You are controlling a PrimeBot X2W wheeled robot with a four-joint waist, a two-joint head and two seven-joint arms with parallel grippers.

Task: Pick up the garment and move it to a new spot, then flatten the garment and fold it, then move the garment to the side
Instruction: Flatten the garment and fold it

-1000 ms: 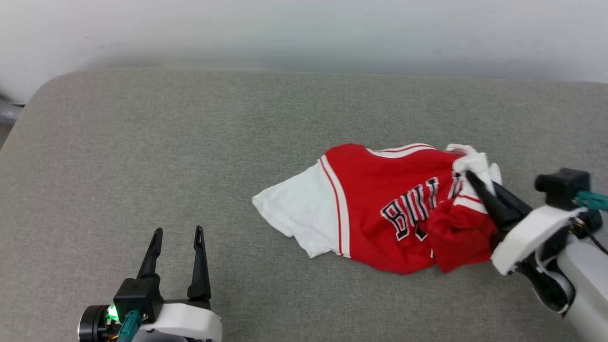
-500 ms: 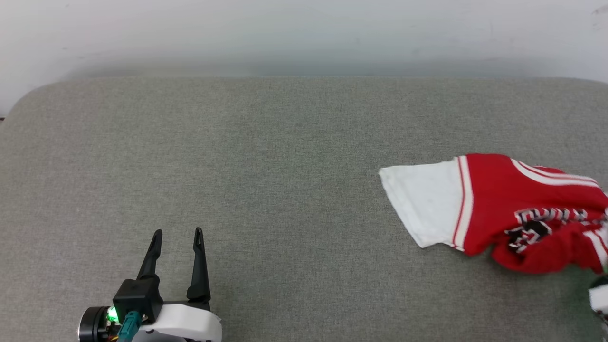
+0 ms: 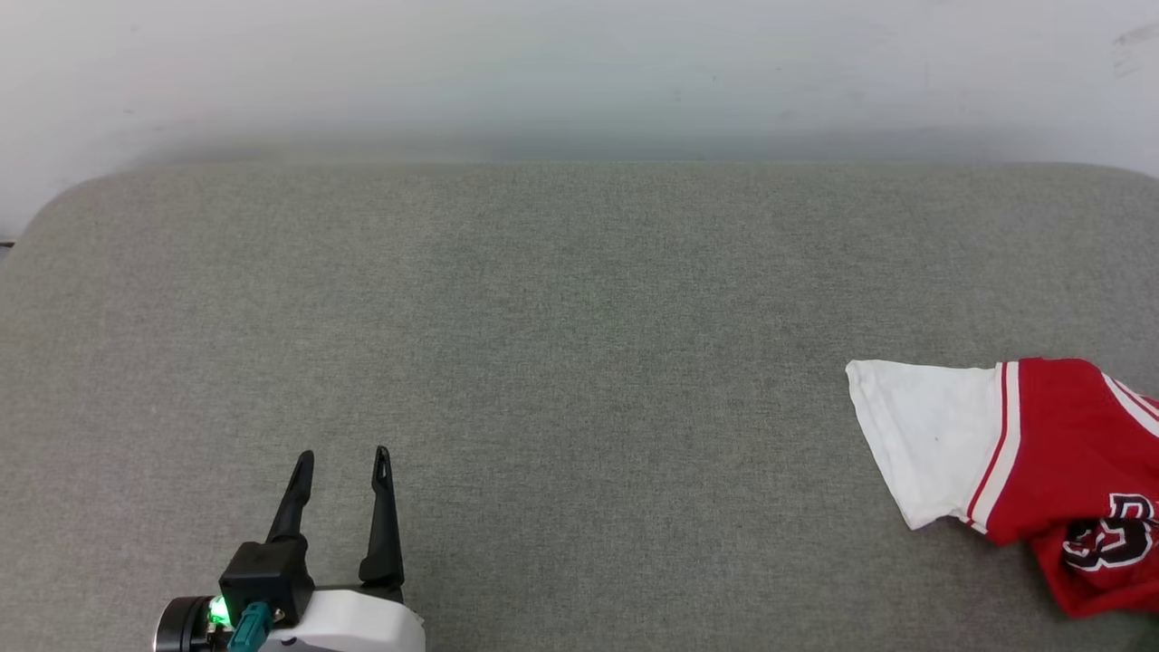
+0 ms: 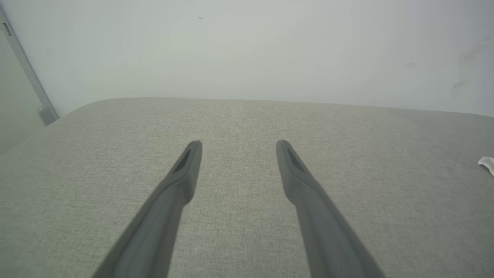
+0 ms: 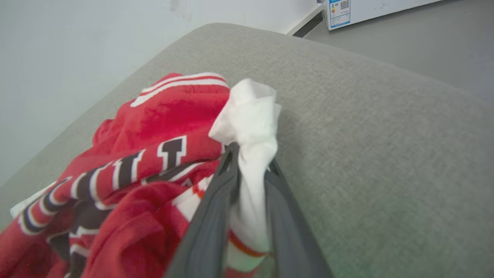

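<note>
The right gripper (image 5: 252,156) is seen letting go of a bunched white sleeve of the shirt (image 5: 154,127), the cloth still between its two dark fingers (image 5: 216,216) as they open and standing up above their tips. To the gripper's left in the right wrist view, the red body of the shirt is heaped in folds. Black letters outlined in white are crossed by creases there, so no whole word can be read.

In the head view the shirt (image 3: 1041,453) is found at the right edge of a grey padded surface (image 3: 579,317), cut off by the picture's border. Its other white sleeve is laid flat and points left, edged with red and white stripes. A black, white-outlined figure (image 3: 1109,539) is partly shown low on the red cloth, too crumpled to be read with certainty.

The left gripper (image 3: 343,455) is held with its fingers spread wide and nothing between them, low over the bare padding (image 4: 239,116), well apart from the shirt.

Beyond the padding, a white box (image 5: 359,9) is set on a grey floor (image 5: 424,23). A blue and white label with a square code is carried on it; its print is too small to be read.
</note>
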